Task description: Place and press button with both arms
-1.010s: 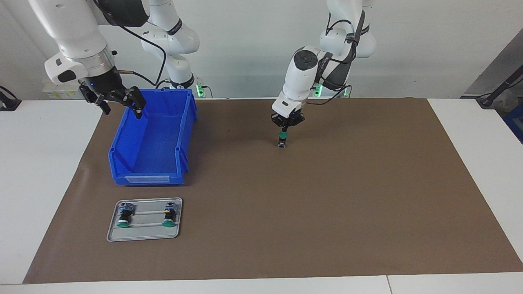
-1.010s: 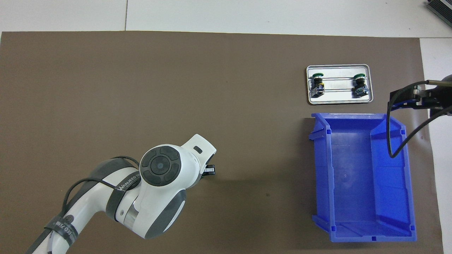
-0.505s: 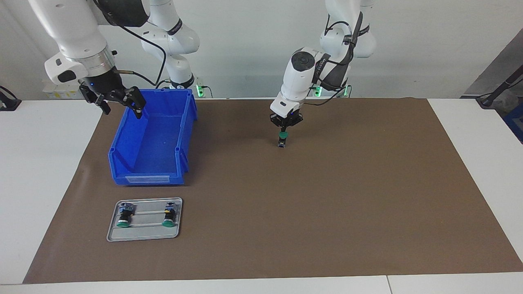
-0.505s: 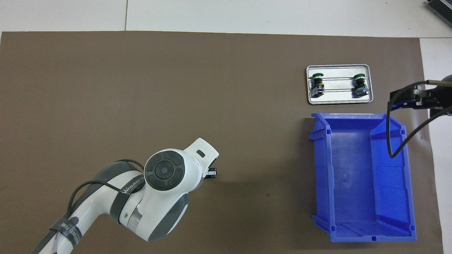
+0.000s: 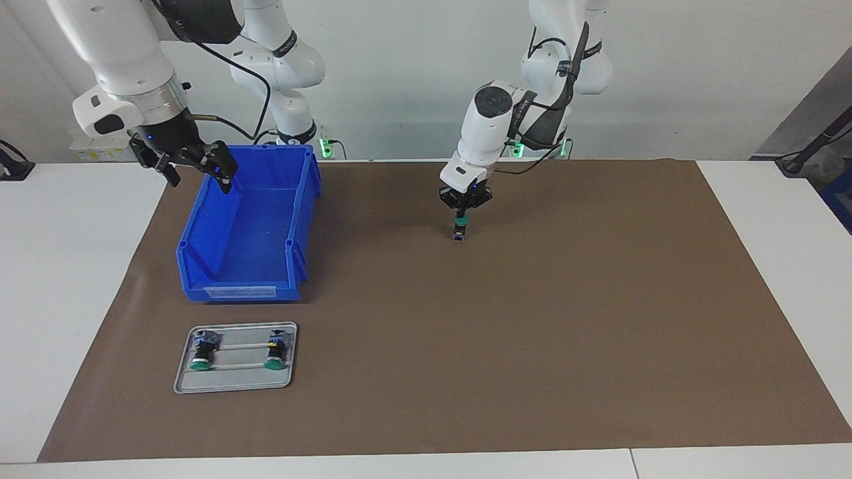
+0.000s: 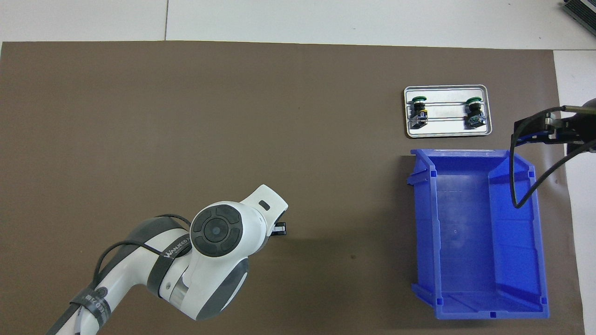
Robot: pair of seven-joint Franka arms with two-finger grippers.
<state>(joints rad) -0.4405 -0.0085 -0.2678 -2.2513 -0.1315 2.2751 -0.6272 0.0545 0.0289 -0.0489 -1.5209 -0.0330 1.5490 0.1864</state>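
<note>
One button [image 5: 458, 230] stands upright on the brown mat near the robots, green cap up and blue end down. My left gripper [image 5: 460, 212] points straight down over it, shut, its fingertips meeting on the green cap. In the overhead view the left wrist hides this button, and only a bit of the left gripper [image 6: 278, 228] shows. My right gripper [image 5: 198, 171] hangs open and empty above the blue bin's corner, at the right arm's end of the table. In the overhead view the right gripper [image 6: 542, 129] is seen at the frame's edge.
A blue bin [image 5: 239, 290] [image 6: 465, 311] stands empty at the right arm's end. Farther from the robots lies a small metal tray [image 5: 233, 384] [image 6: 447, 134] with two more green-capped buttons [image 5: 201, 356] [image 5: 274, 352] lying on their sides. The brown mat [image 5: 532, 332] covers the table.
The left arm's wrist and elbow have shifted a little while its shut gripper stays on the standing button's cap. The right arm has not moved.
</note>
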